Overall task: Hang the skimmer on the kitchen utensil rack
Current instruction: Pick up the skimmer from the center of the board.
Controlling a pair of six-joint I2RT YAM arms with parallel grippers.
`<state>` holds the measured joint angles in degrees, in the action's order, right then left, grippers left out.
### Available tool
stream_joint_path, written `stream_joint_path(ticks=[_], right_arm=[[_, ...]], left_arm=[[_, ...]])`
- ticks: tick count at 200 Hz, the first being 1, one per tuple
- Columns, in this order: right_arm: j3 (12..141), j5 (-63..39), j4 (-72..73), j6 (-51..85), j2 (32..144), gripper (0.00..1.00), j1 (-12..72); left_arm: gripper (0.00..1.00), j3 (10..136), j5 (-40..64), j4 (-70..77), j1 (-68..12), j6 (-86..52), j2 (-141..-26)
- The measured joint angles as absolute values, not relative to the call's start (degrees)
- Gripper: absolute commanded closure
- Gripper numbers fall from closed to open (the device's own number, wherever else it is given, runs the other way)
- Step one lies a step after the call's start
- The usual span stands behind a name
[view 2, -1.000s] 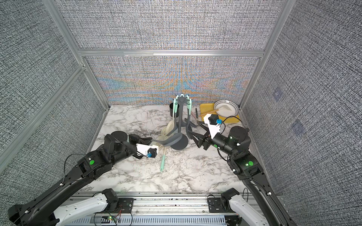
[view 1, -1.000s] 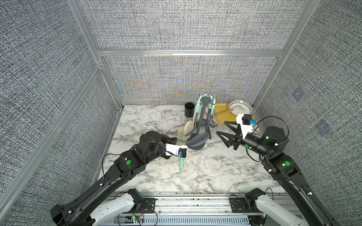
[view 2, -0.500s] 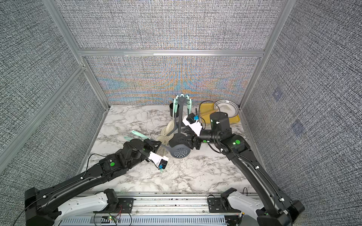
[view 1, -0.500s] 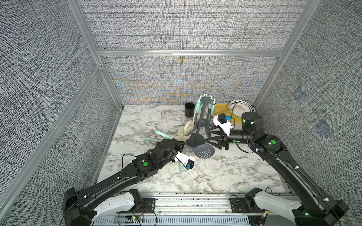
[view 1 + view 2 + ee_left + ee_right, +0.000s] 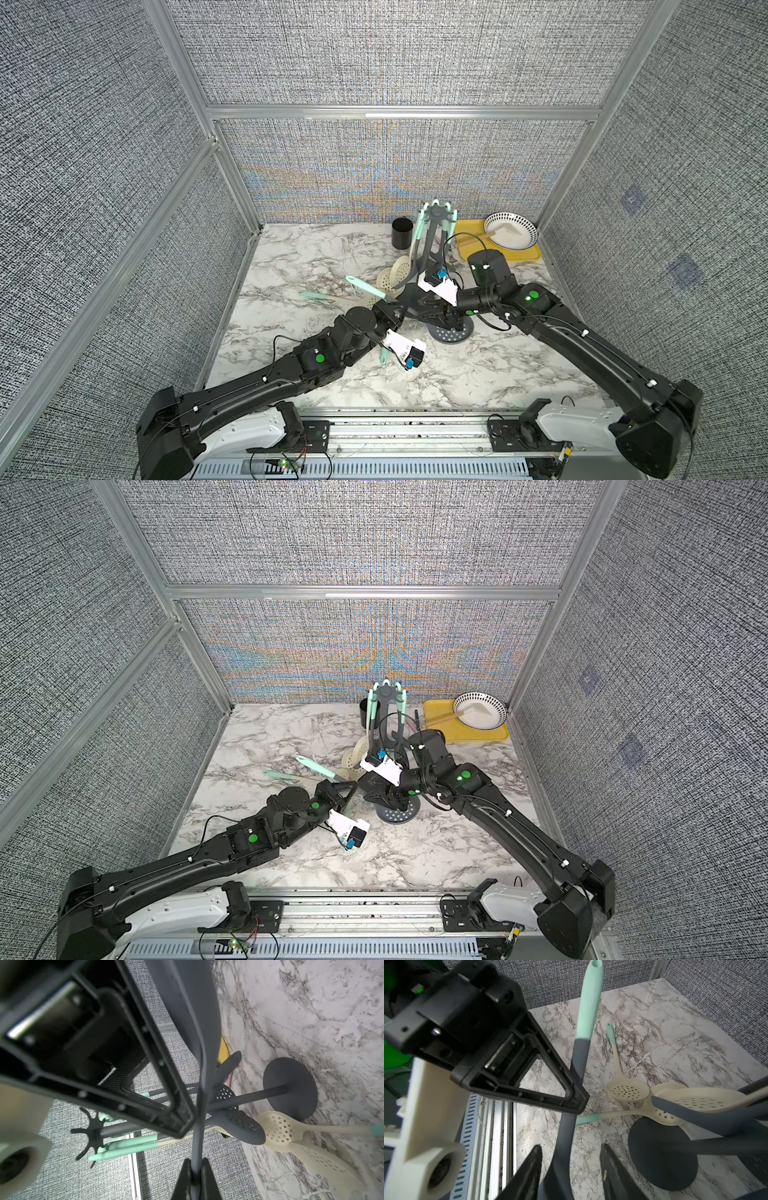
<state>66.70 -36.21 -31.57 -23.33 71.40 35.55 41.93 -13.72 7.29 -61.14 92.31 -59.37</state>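
The skimmer (image 5: 454, 333) is dark grey with a round holed head and a mint handle tip (image 5: 384, 355). My left gripper (image 5: 397, 311) is shut on its grey shaft (image 5: 197, 1147), seen in both top views. My right gripper (image 5: 440, 318) hovers over the neck by the head, open, with the shaft (image 5: 563, 1147) between its fingers (image 5: 532, 1169) and a gap on one side. The kitchen utensil rack (image 5: 432, 249) stands just behind, its star crown (image 5: 93, 1132) carrying several hanging utensils and its round base (image 5: 662, 1157) on the marble.
Cream slotted spoons (image 5: 390, 279) with mint handles (image 5: 316, 296) lie left of the rack base. A black cup (image 5: 402, 233) stands behind the rack. A yellow tray (image 5: 467, 232) with a dotted plate (image 5: 512, 231) sits back right. Fabric walls enclose the table.
The left arm carried the skimmer's head rightward and nearer, off the rack base. The right arm swung in from the right over the head, and its jaws have narrowed around the shaft.
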Motion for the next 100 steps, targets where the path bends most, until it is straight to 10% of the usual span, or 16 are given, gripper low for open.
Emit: stream_joint_path(ticks=[100], right_arm=[[69.34, -39.79, -33.15, -24.53, 78.11, 0.73, 36.42]], left_arm=[[0.98, 41.69, -14.74, 8.10, -62.72, 93.25, -60.75]])
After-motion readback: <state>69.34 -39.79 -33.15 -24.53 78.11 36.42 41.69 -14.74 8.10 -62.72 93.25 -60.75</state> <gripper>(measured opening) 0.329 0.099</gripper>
